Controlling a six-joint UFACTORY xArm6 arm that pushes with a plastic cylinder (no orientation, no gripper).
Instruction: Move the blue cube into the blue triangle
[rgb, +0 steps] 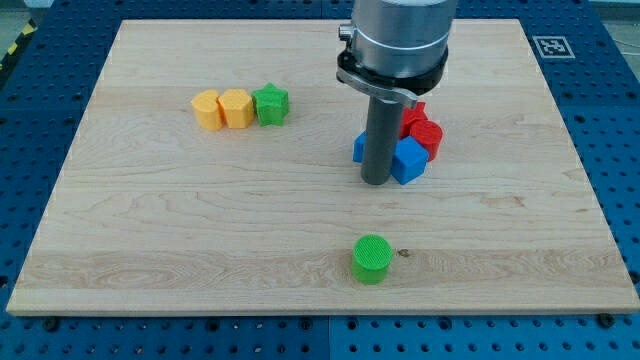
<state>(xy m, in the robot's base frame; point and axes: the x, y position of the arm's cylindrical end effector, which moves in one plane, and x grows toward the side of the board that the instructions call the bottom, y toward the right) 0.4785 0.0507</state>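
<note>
Camera view: pale wooden board (200, 215) lying on a blue perforated table (600, 90), with a black-and-white marker tag (551, 46) at the board's top right corner.

Taking the green cylinder (372, 258) near the board's bottom edge as landmark: wide bare wood to its left and right, and up toward the middle. Far up and to its left, a tight row of three, touching side by side: yellow block (207, 109), second yellow block (236, 107), green star-shaped block (271, 104). Above it and a little right, a packed cluster: blue cube (409, 160) at the front, red block (427, 137) just behind it and touching, another red block (414, 113) further up, mostly hidden by the arm. Blue triangle (359, 148) peeking out at the cluster's left, largely covered by the rod.

Straight above the cylinder, well apart from it: dark rod descending from the grey arm housing (398, 40), my tip (377, 182) on the wood. Pressed against the blue cube's left face, blue triangle just behind and to its left; whether touching the triangle, cannot tell. No fingers on this rig, so nothing grasped, only contact at the rod's side.

Blue cube and blue triangle close together, separated by the rod.
</note>
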